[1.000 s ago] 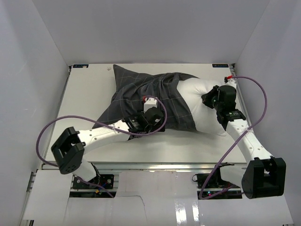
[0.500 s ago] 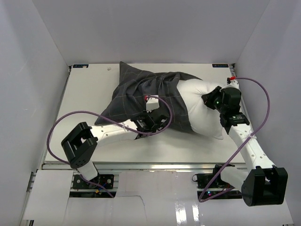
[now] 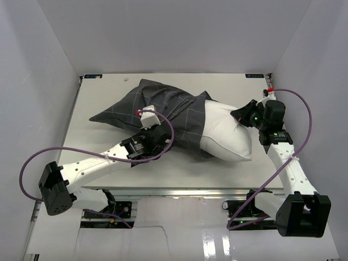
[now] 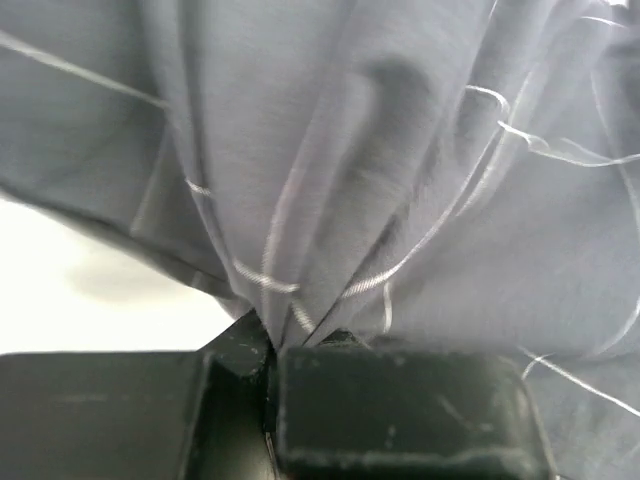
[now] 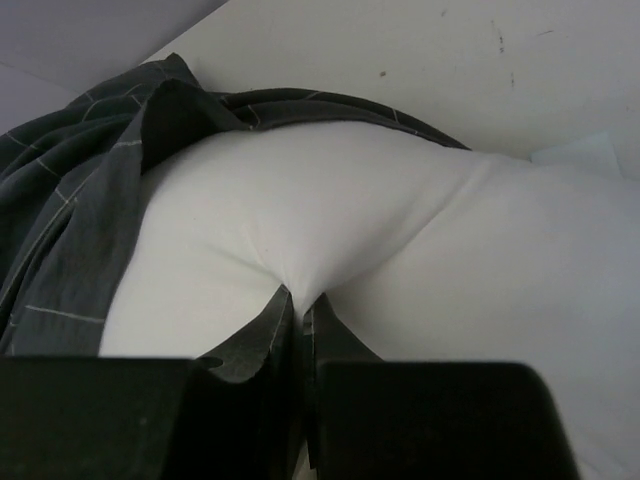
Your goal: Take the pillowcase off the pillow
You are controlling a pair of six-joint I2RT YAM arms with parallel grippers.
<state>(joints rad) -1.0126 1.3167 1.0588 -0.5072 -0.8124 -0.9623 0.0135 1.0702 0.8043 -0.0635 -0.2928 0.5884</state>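
Note:
The dark grey checked pillowcase (image 3: 157,109) lies across the table's middle and covers the left part of the white pillow (image 3: 225,136), whose right half sticks out bare. My left gripper (image 3: 157,137) is shut on a pinch of the pillowcase (image 4: 330,200) at its near edge, with folds fanning out from the jaws. At the pillow's right end my right gripper (image 3: 242,117) is shut on a fold of the pillow (image 5: 330,220). In the right wrist view the pillowcase (image 5: 70,190) rim bunches at the left of the bare pillow.
White walls close in the table (image 3: 103,98) at the left, back and right. Purple cables loop from both arms over the table's near edge. A red-tipped cable plug sits on my right gripper's wrist camera.
My left gripper has shut on the pillowcase and pulled left toward its base; the pillowcase has slid left and flattened, baring more pillow. The right gripper has kept its hold, shifting slightly.

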